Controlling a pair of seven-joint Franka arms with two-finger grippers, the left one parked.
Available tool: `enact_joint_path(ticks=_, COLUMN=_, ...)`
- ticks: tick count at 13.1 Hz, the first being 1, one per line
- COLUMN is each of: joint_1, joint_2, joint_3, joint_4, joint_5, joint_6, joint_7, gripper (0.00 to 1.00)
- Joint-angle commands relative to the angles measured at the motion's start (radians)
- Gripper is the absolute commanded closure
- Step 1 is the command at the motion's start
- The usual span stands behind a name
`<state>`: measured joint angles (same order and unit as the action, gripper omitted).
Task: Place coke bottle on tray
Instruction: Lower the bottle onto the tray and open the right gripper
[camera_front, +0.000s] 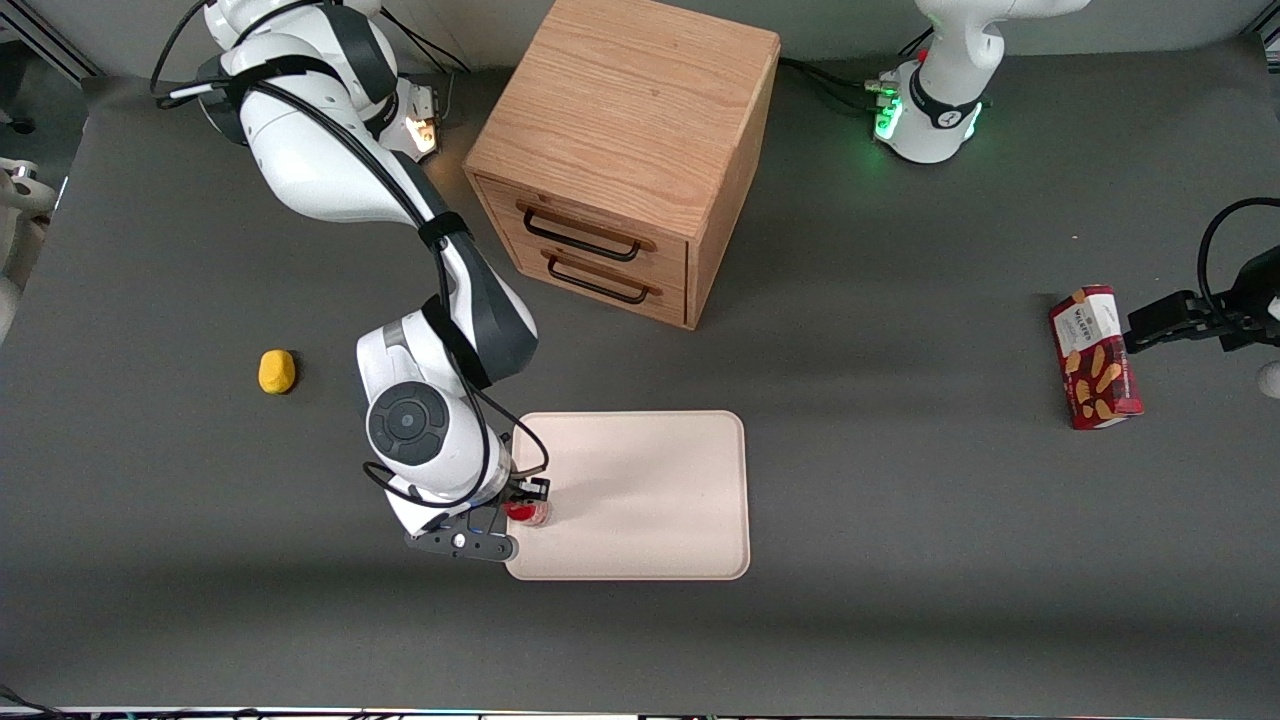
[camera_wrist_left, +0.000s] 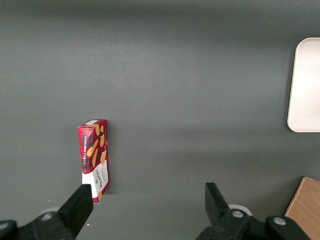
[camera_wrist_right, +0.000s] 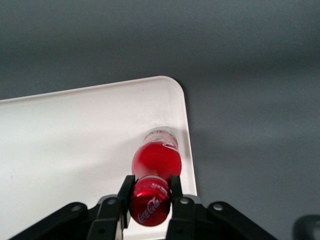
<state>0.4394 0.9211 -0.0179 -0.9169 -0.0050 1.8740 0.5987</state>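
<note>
Just gripper w/ coke bottle on tray

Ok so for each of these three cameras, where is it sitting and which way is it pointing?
Front view: high up, looking down at the table; shows the working arm, gripper and tray.
Right wrist view: on the working arm, facing down; gripper clamps the coke bottle over the tray.
Left wrist view: faces down at the biscuit box, which the front view shares.
</note>
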Motion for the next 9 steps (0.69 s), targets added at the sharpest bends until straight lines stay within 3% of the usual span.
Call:
enact_joint_path(ticks=1, joint_1=0.001, joint_2=-0.022, joint_3=0.003, joint_4=-0.022, joint_5=-0.006, joint_6=0.014, joint_7=0.044, gripper=0.16)
enact_joint_path(ticks=2, joint_1=0.001, joint_2=-0.022, joint_3=0.003, joint_4=-0.022, joint_5=-0.006, joint_6=0.014, joint_7=0.047, gripper=0.02)
enact_joint_path(ticks=5, joint_1=0.002, joint_2=-0.048, joint_3=0.003, joint_4=-0.019, joint_5=-0.007, joint_6=-0.007, joint_7=0.044, gripper=0.0)
enact_joint_path(ticks=9, joint_1=0.002, joint_2=-0.18, joint_3=0.009, joint_4=-0.005, joint_5=-0.012, joint_6=-0.283, joint_7=0.044, gripper=0.0)
